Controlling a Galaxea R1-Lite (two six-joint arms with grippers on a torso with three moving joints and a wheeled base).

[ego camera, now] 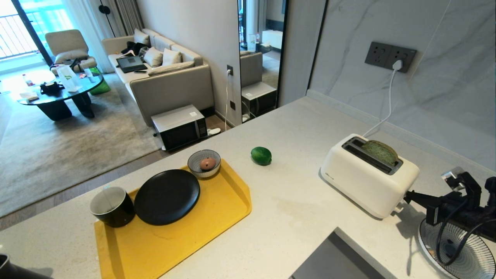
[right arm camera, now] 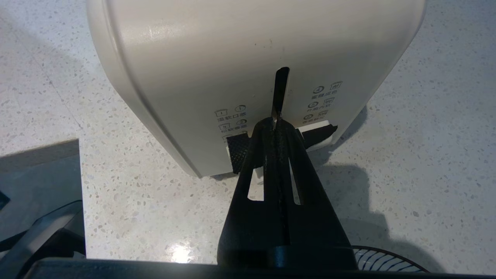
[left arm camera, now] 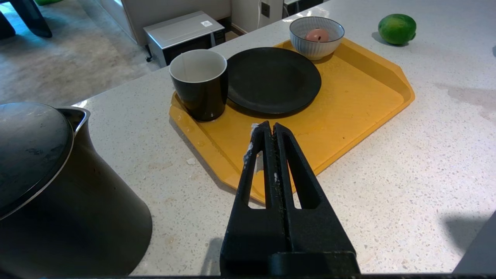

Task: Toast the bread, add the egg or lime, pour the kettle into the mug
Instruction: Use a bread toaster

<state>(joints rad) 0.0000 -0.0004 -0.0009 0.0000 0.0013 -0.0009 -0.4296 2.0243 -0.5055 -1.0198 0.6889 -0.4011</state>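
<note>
The bread [ego camera: 381,151] stands in the far slot of the white toaster [ego camera: 368,178], its rounded top showing above the rim. My right gripper [right arm camera: 275,121] is shut with its tips on the toaster's lever [right arm camera: 238,149], low on the end face; it also shows in the head view [ego camera: 407,195]. The lime [ego camera: 261,155] lies on the counter left of the toaster. An egg [ego camera: 207,163] sits in a striped bowl [ego camera: 193,167]. The mug [left arm camera: 199,83] stands on the yellow tray [left arm camera: 368,100], with the black kettle [left arm camera: 58,193] near it. My left gripper [left arm camera: 273,126] hangs shut and empty over the tray's near edge.
A black plate [ego camera: 167,196] lies on the tray between mug and bowl. A blue-striped plate [ego camera: 457,248] sits under my right arm at the counter's right edge. A cord [ego camera: 387,104] runs from the toaster to the wall socket. A dark recess [ego camera: 333,255] cuts into the front.
</note>
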